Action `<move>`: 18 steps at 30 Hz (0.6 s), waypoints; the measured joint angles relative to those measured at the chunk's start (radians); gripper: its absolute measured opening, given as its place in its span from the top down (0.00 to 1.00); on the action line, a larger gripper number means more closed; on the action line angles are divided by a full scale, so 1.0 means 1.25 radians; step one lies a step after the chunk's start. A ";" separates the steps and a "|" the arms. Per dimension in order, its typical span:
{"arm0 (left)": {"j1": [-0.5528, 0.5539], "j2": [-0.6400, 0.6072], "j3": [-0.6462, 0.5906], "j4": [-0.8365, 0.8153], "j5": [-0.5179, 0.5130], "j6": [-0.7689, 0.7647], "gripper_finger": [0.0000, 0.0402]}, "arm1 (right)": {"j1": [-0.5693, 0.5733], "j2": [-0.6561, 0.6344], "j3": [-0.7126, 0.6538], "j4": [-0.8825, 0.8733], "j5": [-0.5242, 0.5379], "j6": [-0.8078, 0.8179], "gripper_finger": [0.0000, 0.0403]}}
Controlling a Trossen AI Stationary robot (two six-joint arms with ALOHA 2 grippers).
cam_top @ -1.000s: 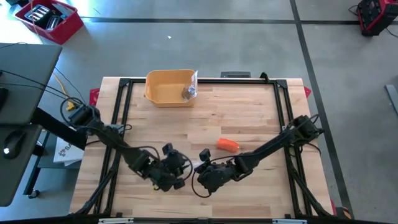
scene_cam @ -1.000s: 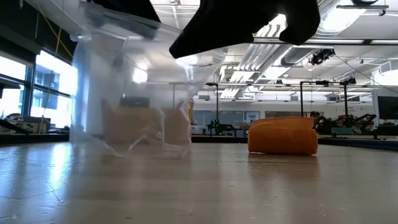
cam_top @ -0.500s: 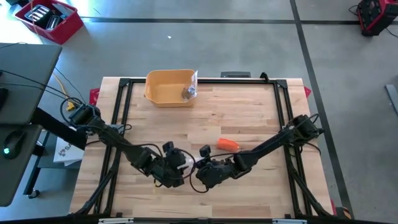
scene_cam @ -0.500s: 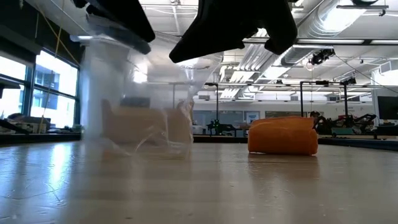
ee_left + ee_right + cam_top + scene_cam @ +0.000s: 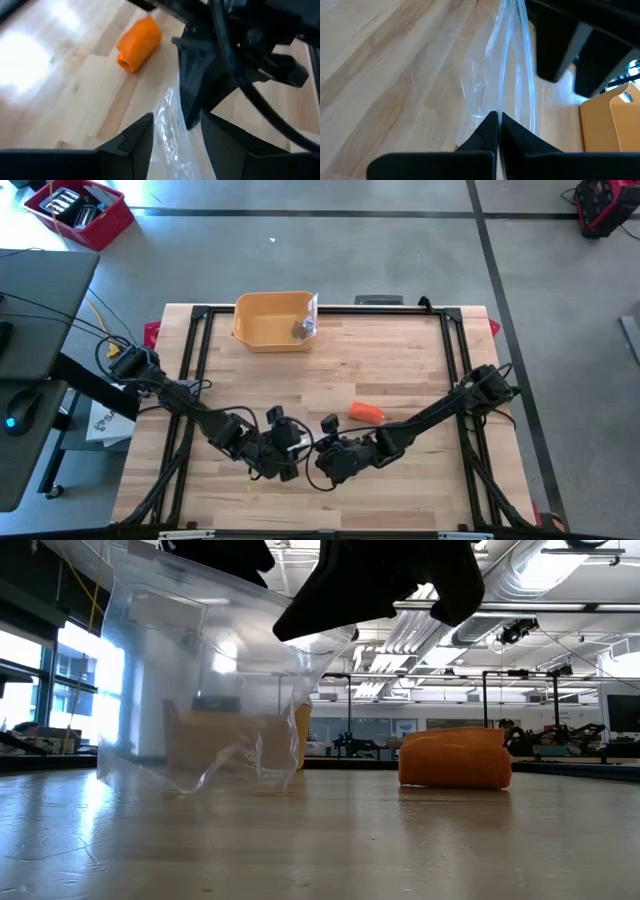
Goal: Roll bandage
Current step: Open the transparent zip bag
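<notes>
A clear plastic bag (image 5: 200, 690) hangs between my two grippers near the table's front middle, its bottom edge just above the wood. It also shows in the high view (image 5: 301, 442). My right gripper (image 5: 325, 454) is shut on the bag's top. My left gripper (image 5: 287, 448) is right beside it. Its fingers are apart, with the bag's plastic (image 5: 171, 131) between them. The orange bandage roll (image 5: 366, 413) lies on its side on the table just beyond the right gripper. It also shows in the low view (image 5: 455, 757) and the left wrist view (image 5: 139, 44). My left gripper has its fingers (image 5: 137, 142) on either side of the bag's upper plastic; I cannot tell whether they touch it. My right gripper pinches the bag's top edge (image 5: 504, 102) between its two shut fingers, coming from above. The bag hangs below, and its bottom (image 5: 190, 780) is just above the table.
A yellow bin (image 5: 272, 320) with a small item at its right end stands at the table's far edge. A black frame (image 5: 455, 360) runs around the tabletop. Bare wood lies to the right and far side of the roll.
My left gripper has moved a little toward the far edge. In the low view the bag's left side has spread outward and the bag looks wider than before. Its bottom has stayed just above the table.
</notes>
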 joint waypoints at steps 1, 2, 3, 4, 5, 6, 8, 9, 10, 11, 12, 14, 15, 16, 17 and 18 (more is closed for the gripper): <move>0.004 0.001 -0.004 0.003 0.015 0.000 0.61 | 0.000 0.000 0.000 0.000 0.000 0.000 1.00; 0.008 0.002 -0.009 0.007 0.030 0.000 0.61 | 0.000 0.000 0.000 0.000 0.000 0.001 1.00; 0.012 0.002 -0.017 0.014 0.044 -0.003 0.61 | 0.000 0.000 0.000 0.000 -0.002 0.001 1.00; 0.016 0.003 -0.026 0.014 0.054 -0.011 0.61 | 0.000 0.000 0.000 0.000 -0.003 0.001 1.00; 0.019 0.003 -0.032 0.009 0.062 -0.021 0.61 | 0.000 0.000 0.000 0.000 -0.003 0.001 1.00; 0.021 0.004 -0.038 0.004 0.065 -0.031 0.61 | 0.000 0.000 0.000 0.000 -0.003 0.001 1.00; 0.022 0.004 -0.046 -0.001 0.068 -0.049 0.61 | 0.000 0.000 0.000 -0.001 -0.002 0.001 1.00; 0.022 0.004 -0.051 -0.001 0.075 -0.055 0.61 | 0.000 0.000 0.000 -0.001 -0.002 0.001 1.00; 0.022 0.004 -0.054 -0.003 0.086 -0.061 0.61 | 0.000 0.000 0.000 -0.002 -0.002 0.001 1.00; 0.022 0.004 -0.055 -0.009 0.100 -0.070 0.61 | 0.000 0.000 0.000 -0.005 -0.002 0.001 1.00; 0.021 0.004 -0.055 -0.021 0.113 -0.081 0.61 | 0.000 0.000 0.000 -0.007 -0.002 0.001 1.00; 0.018 0.004 -0.055 -0.048 0.138 -0.104 0.62 | 0.000 0.000 0.000 -0.006 0.005 0.001 1.00; 0.016 0.004 -0.055 -0.068 0.147 -0.116 0.63 | 0.001 0.000 0.000 -0.006 0.013 0.001 1.00; 0.012 0.004 -0.055 -0.085 0.151 -0.124 0.65 | 0.001 0.000 0.000 -0.006 0.020 0.002 1.00; 0.010 0.004 -0.055 -0.097 0.151 -0.133 0.66 | 0.001 0.000 0.000 -0.006 0.027 0.001 1.00; 0.007 0.004 -0.055 -0.106 0.152 -0.140 0.68 | 0.001 0.000 0.000 -0.005 0.030 0.002 1.00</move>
